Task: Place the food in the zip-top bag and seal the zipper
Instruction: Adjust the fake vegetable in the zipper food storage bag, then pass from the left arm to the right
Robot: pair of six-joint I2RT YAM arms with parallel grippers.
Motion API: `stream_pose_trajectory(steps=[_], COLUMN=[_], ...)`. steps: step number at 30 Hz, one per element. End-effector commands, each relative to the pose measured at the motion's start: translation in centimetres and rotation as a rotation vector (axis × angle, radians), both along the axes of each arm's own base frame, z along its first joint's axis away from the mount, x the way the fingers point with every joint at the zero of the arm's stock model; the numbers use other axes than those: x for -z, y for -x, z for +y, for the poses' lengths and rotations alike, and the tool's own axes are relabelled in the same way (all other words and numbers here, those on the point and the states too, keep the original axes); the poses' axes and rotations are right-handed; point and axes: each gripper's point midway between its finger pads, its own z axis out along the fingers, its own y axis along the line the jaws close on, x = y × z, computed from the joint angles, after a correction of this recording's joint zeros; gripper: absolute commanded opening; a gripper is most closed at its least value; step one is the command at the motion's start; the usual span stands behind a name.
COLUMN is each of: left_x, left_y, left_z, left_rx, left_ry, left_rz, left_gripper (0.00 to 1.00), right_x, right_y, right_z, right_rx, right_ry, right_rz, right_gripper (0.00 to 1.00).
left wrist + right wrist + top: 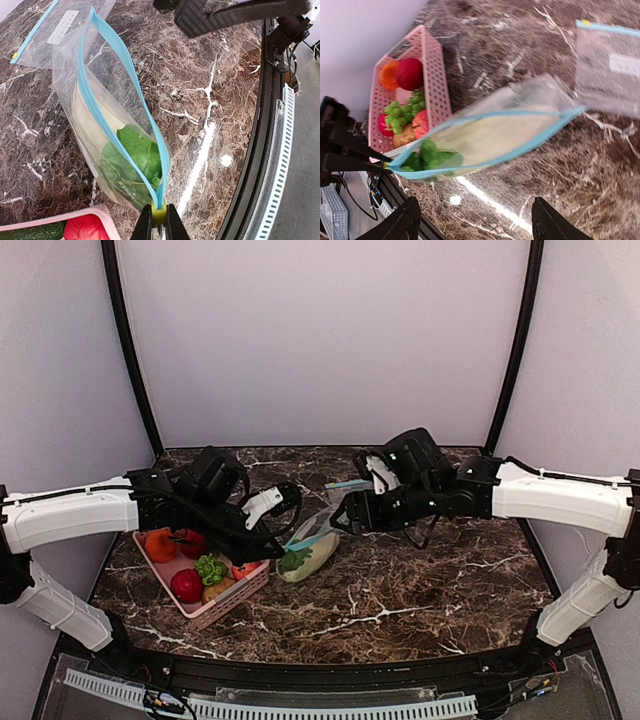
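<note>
The zip-top bag [100,85] lies on the marble with its mouth gaping. The leafy green lettuce [134,156] and the long pale cabbage piece [92,125] are inside it. The teal zipper [107,117] runs apart in two strips that meet at a yellow-green slider [159,214]. My left gripper [159,222] is shut on that slider at the bag's near end, which also shows in the top view [282,546]. My right gripper [475,227] is wide open and empty just above the bag [490,135]; in the top view it [340,517] hovers by the bag's far end.
A pink basket [228,608] left of the bag holds a red round piece [186,585], a green piece [210,568] and others. A second, flat zip bag [60,27] lies behind, also in the right wrist view [615,60]. The table's black front rail [260,150] is near.
</note>
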Motion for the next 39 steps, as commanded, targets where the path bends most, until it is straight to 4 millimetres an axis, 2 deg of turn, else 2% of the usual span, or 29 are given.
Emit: stream_pose_trajectory(steps=[1, 15, 22, 29, 39], left_x=[0.0, 0.0, 0.0, 0.0, 0.2], left_y=[0.1, 0.4, 0.6, 0.6, 0.7], left_z=[-0.4, -0.3, -0.4, -0.4, -0.6], left_rx=[0.0, -0.002, 0.006, 0.008, 0.013], left_ry=[0.024, 0.031, 0.037, 0.037, 0.036], left_rz=[0.024, 0.037, 0.046, 0.047, 0.058], left_gripper=[0.01, 0.01, 0.01, 0.01, 0.01], right_x=[3.2, 2.9, 2.5, 3.3, 3.4], right_y=[-1.3, -4.2, -5.2, -5.8, -5.8], right_z=[-2.8, -0.4, 1.7, 2.3, 2.9], right_rx=[0.214, 0.35, 0.304, 0.303, 0.288], right_ry=[0.068, -0.076, -0.106, -0.097, -0.119], right_rz=[0.078, 0.099, 0.085, 0.095, 0.103], right_gripper=[0.75, 0.64, 0.56, 0.46, 0.09])
